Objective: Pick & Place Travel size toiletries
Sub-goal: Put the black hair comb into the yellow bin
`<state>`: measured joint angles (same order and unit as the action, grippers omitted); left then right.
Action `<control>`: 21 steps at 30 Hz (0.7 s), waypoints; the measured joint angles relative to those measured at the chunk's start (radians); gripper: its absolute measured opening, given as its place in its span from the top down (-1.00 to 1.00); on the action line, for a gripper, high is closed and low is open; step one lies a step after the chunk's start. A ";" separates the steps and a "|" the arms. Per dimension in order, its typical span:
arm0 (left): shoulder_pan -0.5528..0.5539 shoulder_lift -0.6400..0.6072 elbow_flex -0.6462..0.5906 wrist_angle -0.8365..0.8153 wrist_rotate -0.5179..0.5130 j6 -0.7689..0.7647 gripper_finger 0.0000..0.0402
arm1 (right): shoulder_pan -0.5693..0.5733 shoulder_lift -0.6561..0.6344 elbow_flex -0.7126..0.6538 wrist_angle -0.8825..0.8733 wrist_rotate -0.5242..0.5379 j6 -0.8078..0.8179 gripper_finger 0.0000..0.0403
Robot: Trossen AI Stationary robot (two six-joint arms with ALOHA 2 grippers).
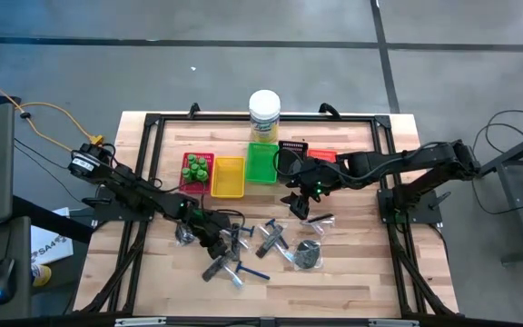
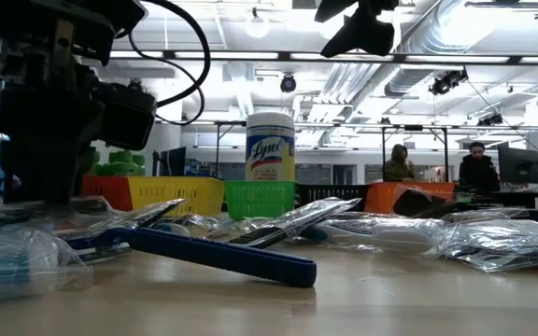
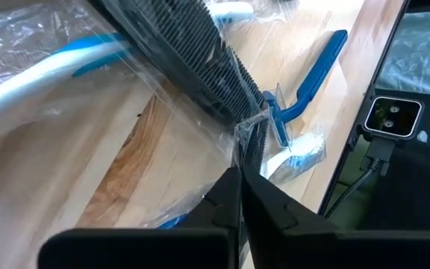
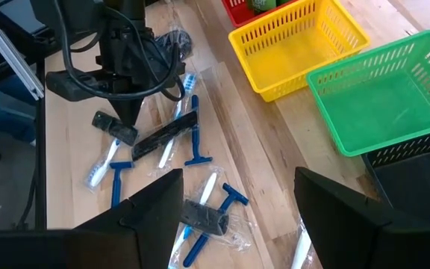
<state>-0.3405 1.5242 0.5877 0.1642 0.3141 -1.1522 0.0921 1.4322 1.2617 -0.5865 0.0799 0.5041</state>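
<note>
The left gripper (image 3: 239, 179) is clenched on the crinkly clear sleeve of a dark comb (image 3: 192, 60) lying among the scattered toiletries on the wooden table (image 1: 352, 282), in front of the yellow tray (image 1: 228, 176). The sleeve looks light, thin and slippery, so film alone may tear or slide; pinching through to the stiff comb seems safer. The right gripper (image 4: 237, 196) hangs released above the pile.

Left arm's base (image 2: 54, 103) cut off at frame edge, foreground wrapped item (image 2: 17, 261) blurred
</note>
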 joint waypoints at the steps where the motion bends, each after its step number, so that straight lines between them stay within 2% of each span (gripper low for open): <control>1: 0.000 0.000 0.000 0.000 0.000 0.001 0.97 | 0.000 0.000 0.000 0.000 0.000 0.000 -0.21; 8: 0.000 0.000 0.000 -0.001 -0.030 0.023 0.86 | 0.000 0.000 0.000 0.000 0.000 0.000 -0.21; 11: 0.000 0.000 0.000 0.000 -0.011 0.032 0.64 | 0.000 0.000 0.000 0.000 -0.001 0.000 -0.21; 17: 0.000 0.000 0.000 0.003 0.002 0.047 0.04 | 0.000 0.000 0.000 -0.001 -0.001 0.000 -0.21; 21: 0.001 0.000 0.000 0.007 0.006 0.059 -0.15 | 0.000 0.000 0.000 0.000 -0.001 0.000 -0.21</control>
<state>-0.3397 1.5242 0.5877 0.1714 0.3199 -1.0937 0.0920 1.4324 1.2617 -0.5869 0.0792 0.5041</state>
